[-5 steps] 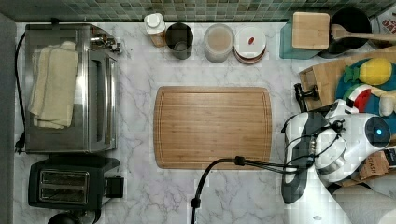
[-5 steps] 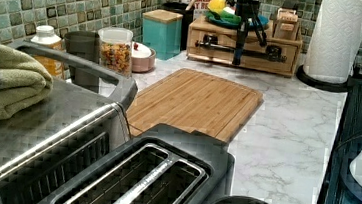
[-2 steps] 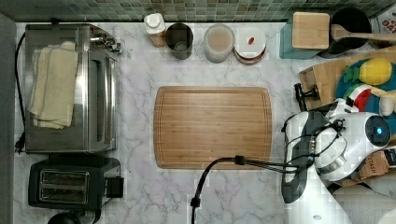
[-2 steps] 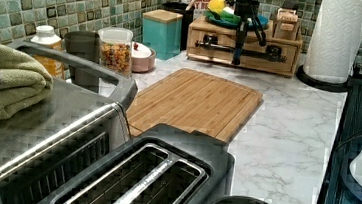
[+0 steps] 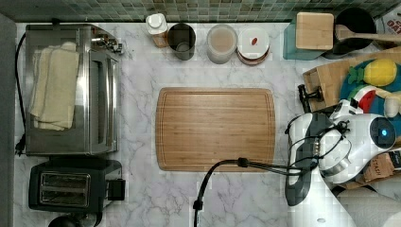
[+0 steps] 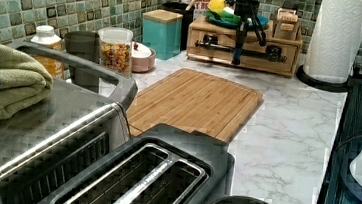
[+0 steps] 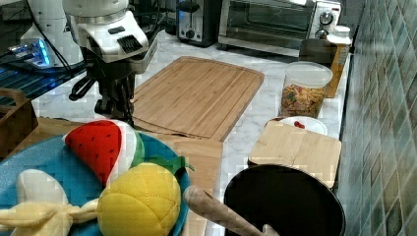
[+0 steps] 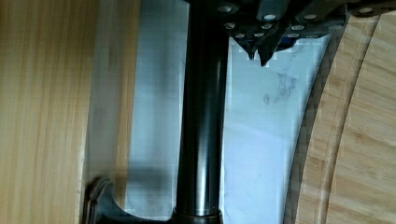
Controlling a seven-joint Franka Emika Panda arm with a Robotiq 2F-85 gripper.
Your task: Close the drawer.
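The drawer (image 6: 243, 60) is the front of the bamboo unit at the back of the left view, and it looks nearly flush with the unit. Its long black bar handle (image 6: 214, 45) runs across that front. In the wrist view the handle (image 8: 201, 121) stands off the drawer front (image 8: 46, 116) over the marble. My gripper (image 8: 259, 58) is shut, its tips right beside the bar on the side away from the drawer front and holding nothing. It hangs in front of the drawer (image 6: 237, 54), below the white arm (image 7: 105, 29).
A wooden cutting board (image 5: 215, 128) lies on the marble counter just in front of the drawer. A blue plate (image 7: 59, 182) of toy fruit sits on the unit's top. Jars (image 5: 222, 43), a teal canister (image 5: 313, 32), a toaster oven (image 5: 71, 90) and a toaster (image 5: 71, 184) line the counter's other edges.
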